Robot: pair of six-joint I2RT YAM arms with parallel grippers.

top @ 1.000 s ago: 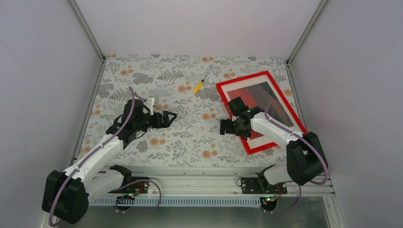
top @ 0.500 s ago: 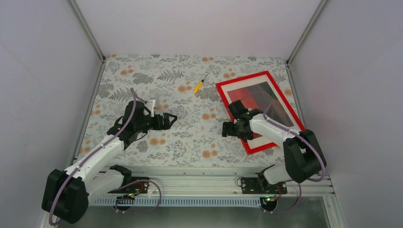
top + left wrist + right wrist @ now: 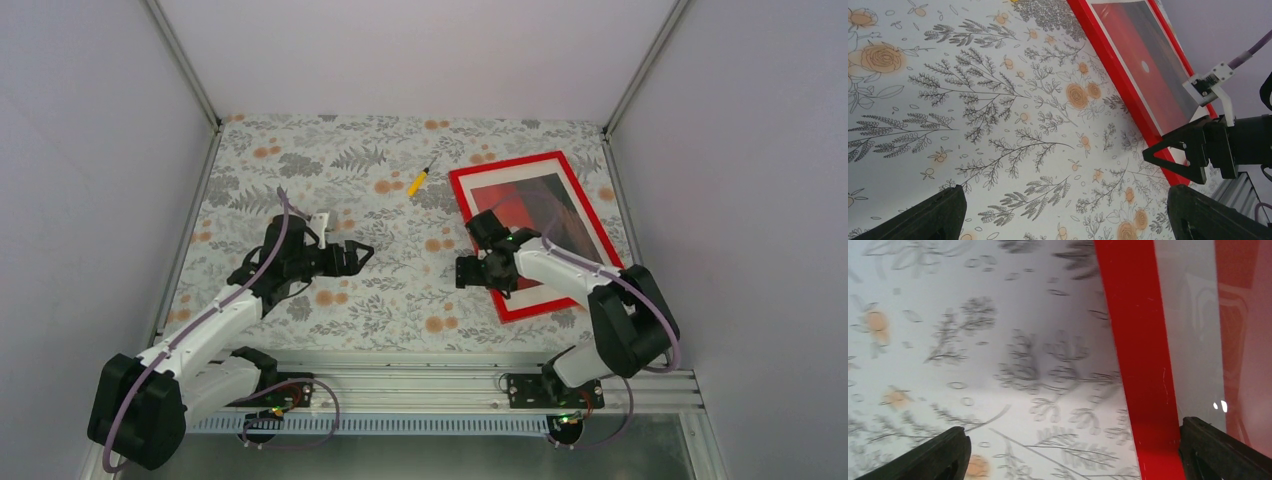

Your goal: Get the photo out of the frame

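On the floral counter [image 3: 380, 290], the frame [image 3: 1138, 365] has slid slightly left, the photo [image 3: 1143, 50] still inside, face up. Spread and empty, the right fingers [image 3: 933, 457] straddle its left rail; the left fingers [image 3: 938, 217] hover released, well apart. Extraction hasn't begun.

In front of me is a worktop [image 3: 300, 160] under a pale cloth with grey leaves and orange flowers, a small yellow-handled screwdriver [image 3: 418, 182] lying on it toward the far side, plain pale walls [image 3: 420, 60] around, and a metal rail [image 3: 420, 385] at the near edge.
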